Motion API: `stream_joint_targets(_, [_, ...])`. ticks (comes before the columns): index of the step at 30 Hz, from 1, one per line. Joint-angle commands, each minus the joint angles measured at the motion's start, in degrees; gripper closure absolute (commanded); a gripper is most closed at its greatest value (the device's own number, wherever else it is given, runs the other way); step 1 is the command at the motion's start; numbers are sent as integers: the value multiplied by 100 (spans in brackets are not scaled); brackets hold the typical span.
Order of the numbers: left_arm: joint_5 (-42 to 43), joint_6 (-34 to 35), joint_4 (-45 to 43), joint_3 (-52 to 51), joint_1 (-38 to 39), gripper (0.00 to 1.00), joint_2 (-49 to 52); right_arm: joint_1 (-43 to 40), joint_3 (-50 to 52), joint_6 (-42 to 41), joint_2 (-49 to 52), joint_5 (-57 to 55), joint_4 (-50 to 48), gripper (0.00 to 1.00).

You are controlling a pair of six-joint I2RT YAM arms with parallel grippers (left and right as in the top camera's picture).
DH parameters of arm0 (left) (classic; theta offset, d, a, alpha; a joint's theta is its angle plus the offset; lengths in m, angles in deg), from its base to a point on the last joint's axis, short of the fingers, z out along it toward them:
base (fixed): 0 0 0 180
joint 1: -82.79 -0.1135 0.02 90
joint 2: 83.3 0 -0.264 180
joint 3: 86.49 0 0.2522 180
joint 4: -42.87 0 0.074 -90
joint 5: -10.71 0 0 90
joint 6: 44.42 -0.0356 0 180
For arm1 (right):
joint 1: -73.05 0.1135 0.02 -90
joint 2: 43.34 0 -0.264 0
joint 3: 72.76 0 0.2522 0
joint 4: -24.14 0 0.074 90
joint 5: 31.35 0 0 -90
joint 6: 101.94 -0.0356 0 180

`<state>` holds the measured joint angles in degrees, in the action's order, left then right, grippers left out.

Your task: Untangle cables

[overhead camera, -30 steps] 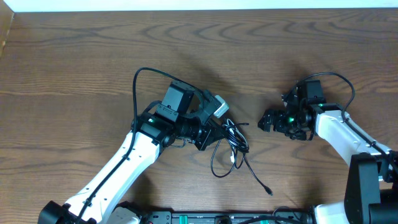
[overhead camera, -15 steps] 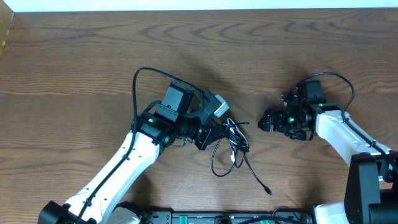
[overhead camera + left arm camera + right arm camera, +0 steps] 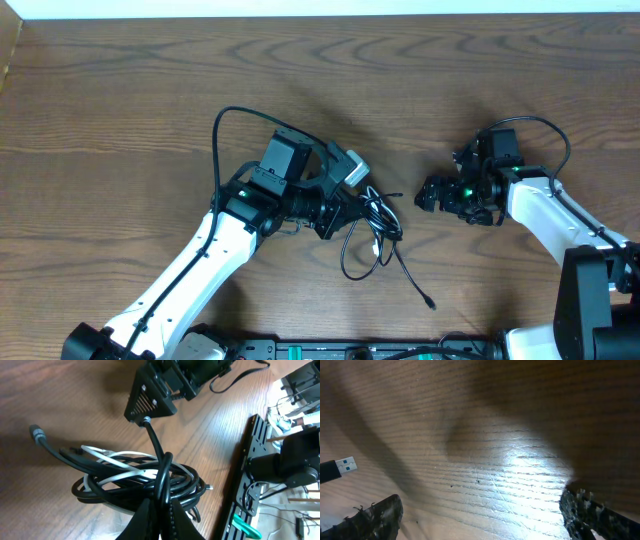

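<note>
My left gripper (image 3: 161,506) is pinched tight on one black strand (image 3: 153,440) rising out of the tangle of thin black cords with one white cord (image 3: 131,476), which hangs above the brown wooden table (image 3: 120,90). The right gripper (image 3: 428,194) sits near the tangle's right side, jaws spread wide and empty. I'd lift that strand slowly, watch that no loops cinch, and bring the right gripper in to pin the tangle.

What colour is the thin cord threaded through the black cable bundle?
The thin cord is white; clearest in the left wrist view.
</note>
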<state>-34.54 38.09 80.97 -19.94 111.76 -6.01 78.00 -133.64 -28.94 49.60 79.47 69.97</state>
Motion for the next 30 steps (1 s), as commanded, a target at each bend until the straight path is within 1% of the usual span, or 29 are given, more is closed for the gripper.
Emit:
stream_joint_targets(1, [57,-33,-118,-7,-2,93,9,31,79,-13,103,-337,28,1])
stream_joint_targets(24, [57,-13,-238,-7,-2,93,9,35,79,-13,103,-337,28,1])
stream_joint_targets(30, [-50,-11,-280,-7,-2,93,9,35,79,-13,103,-334,28,1])
